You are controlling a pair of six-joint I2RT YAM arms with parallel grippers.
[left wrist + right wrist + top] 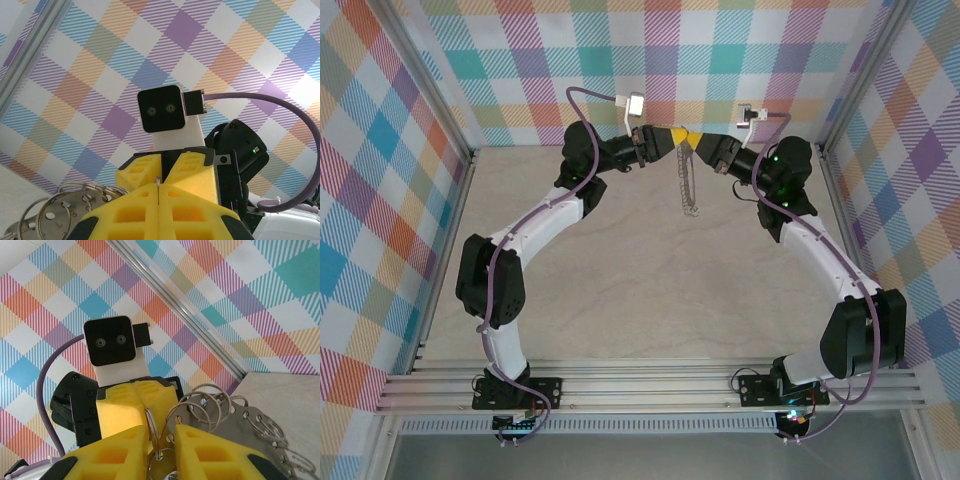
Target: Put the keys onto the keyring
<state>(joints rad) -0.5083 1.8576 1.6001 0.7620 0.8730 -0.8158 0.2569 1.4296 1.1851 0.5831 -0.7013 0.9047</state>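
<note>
Top external: grippers meet tip to tip at 12 o'clock of the table (pixel 620 300); keyring (pixel 690 190) dangles toward 6.
Left gripper (pixel 158 196): fingers pressed together on a thin metal sliver.
Right gripper (pixel 161 440): fingers closing around a keyring loop.
That sliver: the ring's wire, not a key; threading remains.
</note>
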